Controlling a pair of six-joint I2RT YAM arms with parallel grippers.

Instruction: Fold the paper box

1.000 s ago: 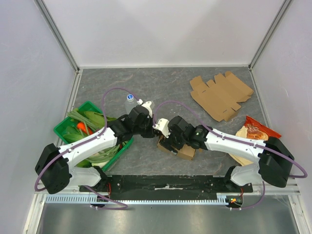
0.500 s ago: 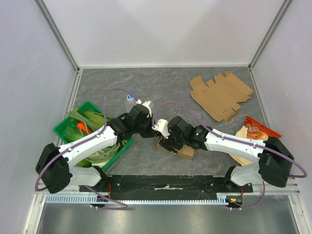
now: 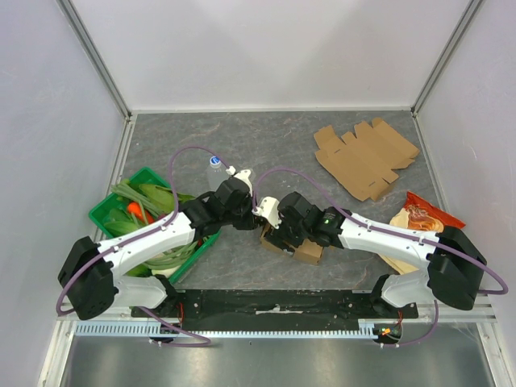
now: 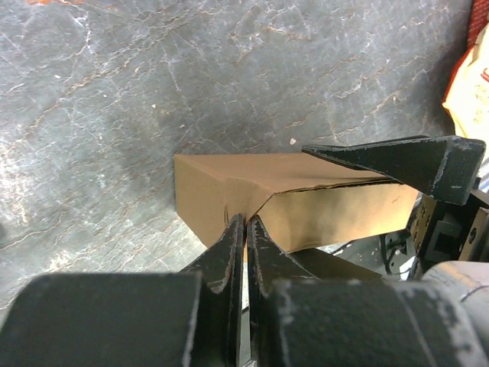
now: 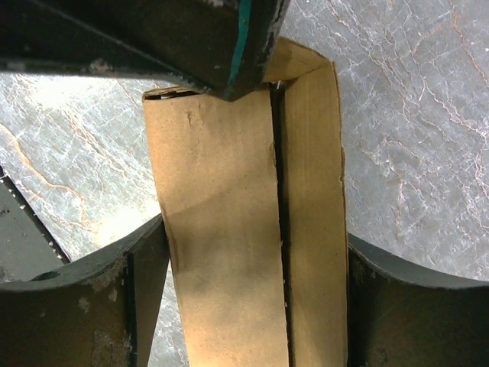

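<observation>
A partly folded brown paper box (image 3: 307,252) lies on the grey table near the front centre. My right gripper (image 3: 280,237) is shut on the box, with one finger against each long side in the right wrist view (image 5: 248,267). The box's top flaps (image 5: 221,229) meet along a dark seam. My left gripper (image 3: 256,211) is shut, and its tips (image 4: 244,220) touch the box's near edge (image 4: 221,199) where a flap folds in. The right gripper's finger (image 4: 412,162) lies across the box top in the left wrist view.
A flat unfolded cardboard blank (image 3: 367,157) lies at the back right. A green basket (image 3: 109,211) of vegetables stands at the left, with a clear bottle (image 3: 215,169) behind it. An orange snack bag (image 3: 423,218) lies at the right.
The left wrist has shifted slightly by the box's end. The box and the right gripper stay where they were.
</observation>
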